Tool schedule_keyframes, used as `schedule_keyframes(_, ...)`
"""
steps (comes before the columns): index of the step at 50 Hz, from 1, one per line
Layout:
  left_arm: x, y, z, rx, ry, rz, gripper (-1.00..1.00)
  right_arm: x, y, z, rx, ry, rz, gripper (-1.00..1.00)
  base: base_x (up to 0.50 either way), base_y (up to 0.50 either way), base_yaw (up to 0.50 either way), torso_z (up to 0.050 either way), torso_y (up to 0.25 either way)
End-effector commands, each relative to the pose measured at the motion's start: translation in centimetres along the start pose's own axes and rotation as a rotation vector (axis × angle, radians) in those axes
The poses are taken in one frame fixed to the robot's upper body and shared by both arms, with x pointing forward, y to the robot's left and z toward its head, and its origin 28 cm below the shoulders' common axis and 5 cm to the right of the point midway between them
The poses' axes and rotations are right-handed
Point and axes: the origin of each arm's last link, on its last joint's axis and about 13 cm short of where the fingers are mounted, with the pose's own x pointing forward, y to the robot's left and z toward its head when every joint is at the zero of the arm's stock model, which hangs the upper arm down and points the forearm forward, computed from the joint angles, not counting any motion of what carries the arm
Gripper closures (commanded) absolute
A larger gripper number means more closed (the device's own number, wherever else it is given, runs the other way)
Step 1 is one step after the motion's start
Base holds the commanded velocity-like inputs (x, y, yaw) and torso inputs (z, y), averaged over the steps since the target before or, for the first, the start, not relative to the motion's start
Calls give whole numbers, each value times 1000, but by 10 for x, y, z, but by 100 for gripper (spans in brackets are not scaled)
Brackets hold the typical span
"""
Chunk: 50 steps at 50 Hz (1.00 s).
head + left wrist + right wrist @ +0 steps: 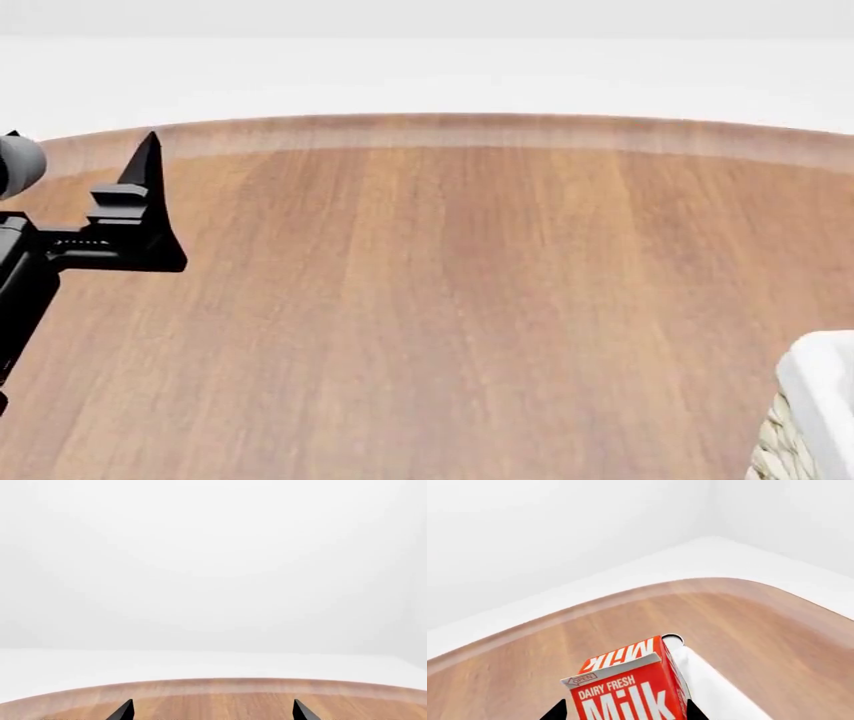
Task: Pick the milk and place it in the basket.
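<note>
The milk [627, 690], a red carton with white "Milk" lettering, fills the space between the two black fingertips of my right gripper [625, 712], which is shut on it above the wooden table. Just behind the carton runs the white cloth rim of the basket [714, 690]. In the head view only a corner of the basket [817, 395] shows at the lower right; the milk and the right gripper are out of that view. My left gripper [213, 714] is open and empty over the table's far left, one of its fingers [144, 190] showing in the head view.
The round wooden table [441, 290] spreads across the head view, its far edge [441, 125] curving against a white floor. White walls stand behind it.
</note>
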Motion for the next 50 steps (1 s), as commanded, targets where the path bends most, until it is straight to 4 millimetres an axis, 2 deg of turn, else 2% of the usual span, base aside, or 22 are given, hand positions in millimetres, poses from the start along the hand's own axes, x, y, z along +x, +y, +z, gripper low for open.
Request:
schedule_keyframes(1, 1, 1, -3, 3, 5, 4, -100, 2, -13, -4, 34, -37, -51, 100, 0, 0, 0, 0, 10)
schedule_keyframes(21, 0, 2, -3, 9, 6, 0, -100, 19, -26, -25, 69, -29, -102, 100, 0, 0, 0, 1, 1)
schedule_keyframes(37, 1, 2, -7, 11, 15, 1, -100, 51, -17, -52, 89, 0, -6, 100, 0, 0, 0, 1, 1)
schedule_keyframes(50, 1, 4, -7, 11, 14, 6, -100, 62, -20, -67, 94, 27, -19, 100, 0, 0, 0, 1, 1)
